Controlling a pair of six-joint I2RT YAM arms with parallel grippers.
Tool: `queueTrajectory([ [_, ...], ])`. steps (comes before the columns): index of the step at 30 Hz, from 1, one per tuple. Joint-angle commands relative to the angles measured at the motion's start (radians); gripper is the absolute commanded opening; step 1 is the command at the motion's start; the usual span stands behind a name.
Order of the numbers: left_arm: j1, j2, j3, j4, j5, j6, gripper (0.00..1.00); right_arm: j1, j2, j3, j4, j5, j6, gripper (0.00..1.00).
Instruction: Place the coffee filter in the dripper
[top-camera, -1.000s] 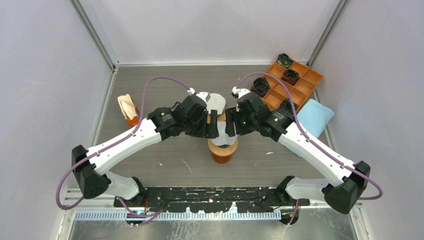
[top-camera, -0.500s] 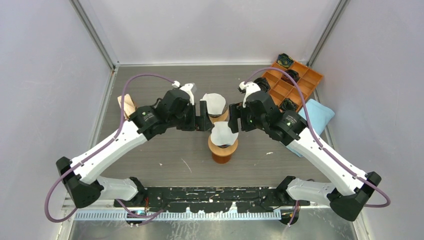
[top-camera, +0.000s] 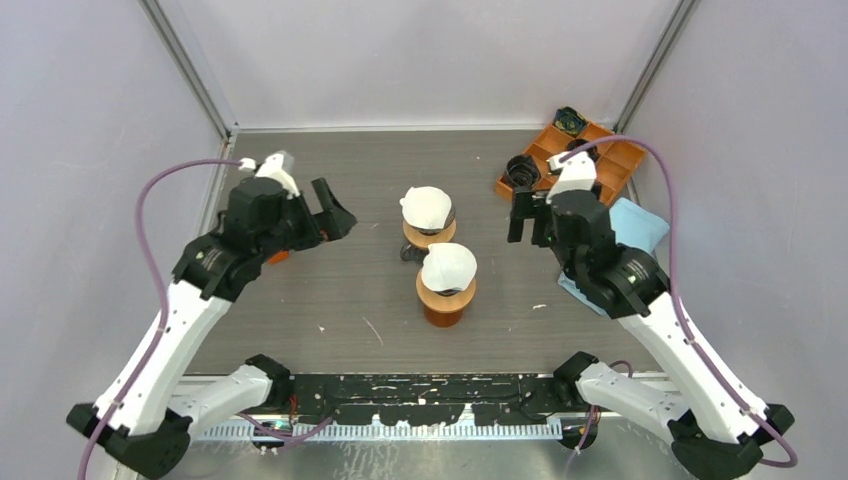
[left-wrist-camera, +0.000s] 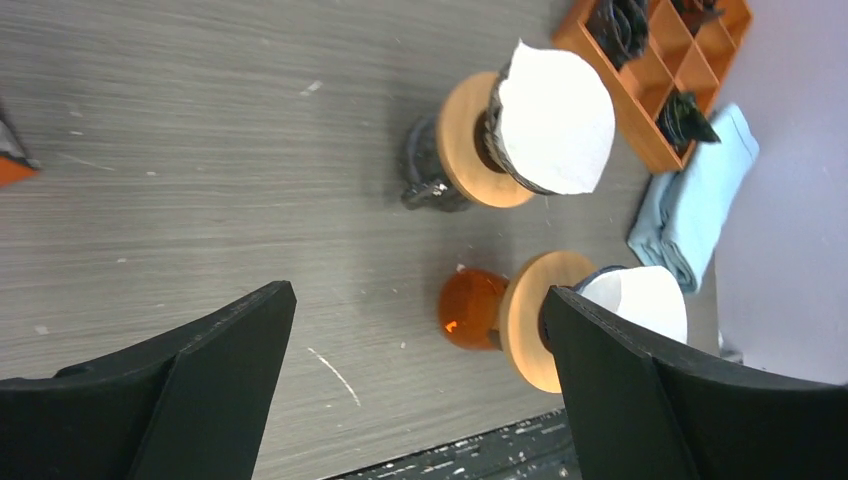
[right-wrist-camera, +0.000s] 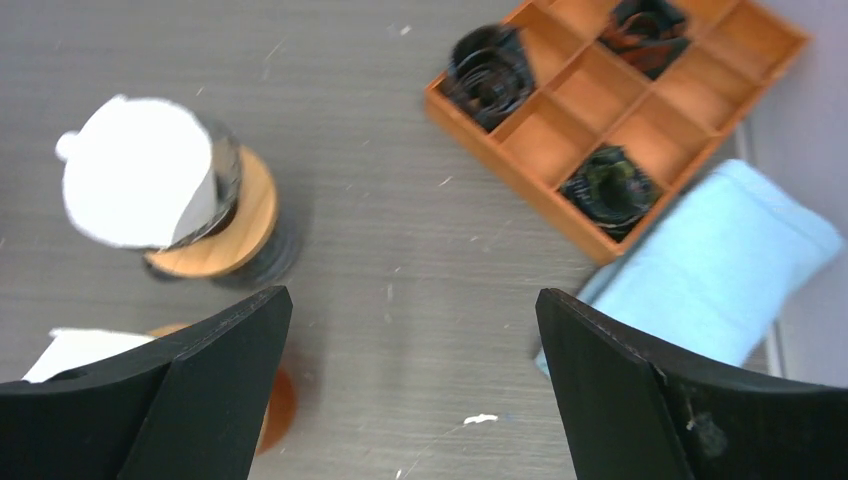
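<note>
Two drippers stand mid-table, each with a white coffee filter in it. The far dripper (top-camera: 428, 232) holds a filter (top-camera: 426, 207); it also shows in the left wrist view (left-wrist-camera: 468, 140) and the right wrist view (right-wrist-camera: 215, 230). The near dripper (top-camera: 445, 295), on an amber stand, holds a filter (top-camera: 448, 265), which also shows in the left wrist view (left-wrist-camera: 648, 298). My left gripper (top-camera: 336, 212) is open and empty, left of the drippers. My right gripper (top-camera: 522, 218) is open and empty, to their right.
An orange compartment tray (top-camera: 602, 175) with black items sits at the back right, beside a light blue cloth (top-camera: 630, 232). A holder of spare filters (top-camera: 270, 252) at the left is mostly hidden behind my left arm. Grey walls close the table in.
Both grippers have drawn back from the near dripper, the left to the left and the right to the right. A filter now sits in the near dripper, free of both grippers.
</note>
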Motion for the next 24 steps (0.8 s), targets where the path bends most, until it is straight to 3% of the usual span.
queueTrajectory([
  [1, 0.025, -0.109, 0.032, -0.064, -0.135, 0.079, 0.99, -0.01, -0.089, -0.007, 0.082, 0.209, -0.025, 1.0],
  [14, 0.025, -0.411, 0.022, -0.033, -0.422, 0.233, 0.99, -0.009, -0.309, -0.083, 0.18, 0.422, -0.036, 1.0],
  [24, 0.025, -0.477, -0.046, -0.009, -0.433, 0.209, 0.99, -0.01, -0.364, -0.11, 0.248, 0.391, -0.053, 1.0],
])
